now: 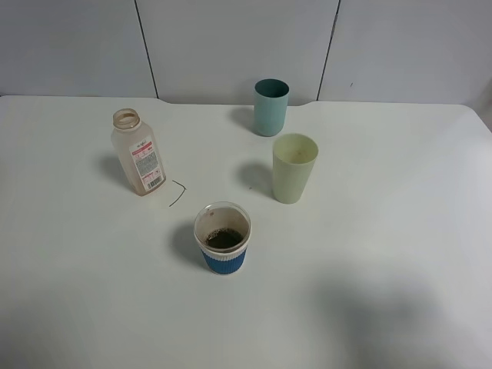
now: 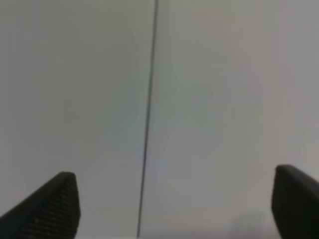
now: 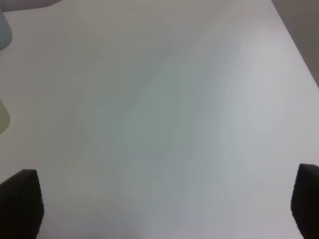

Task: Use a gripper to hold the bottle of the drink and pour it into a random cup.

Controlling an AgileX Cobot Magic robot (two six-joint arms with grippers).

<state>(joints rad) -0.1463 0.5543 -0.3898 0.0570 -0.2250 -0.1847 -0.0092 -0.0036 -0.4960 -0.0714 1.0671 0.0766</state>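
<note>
left claw [image 2: 174,206] cut off by frame edge, right claw [image 3: 164,204] likewise; left view blurred

A broad white surface [image 1: 400,231] fills the scene, lit softly and evenly, with faint shadows on its near part. Along the far edge stands a pale grey panelled wall [image 1: 231,46], split by thin dark vertical seams.

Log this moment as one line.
bottle: upright, unheld | blue cup: dark liquid inside | left end effector: open | right end effector: open
</note>
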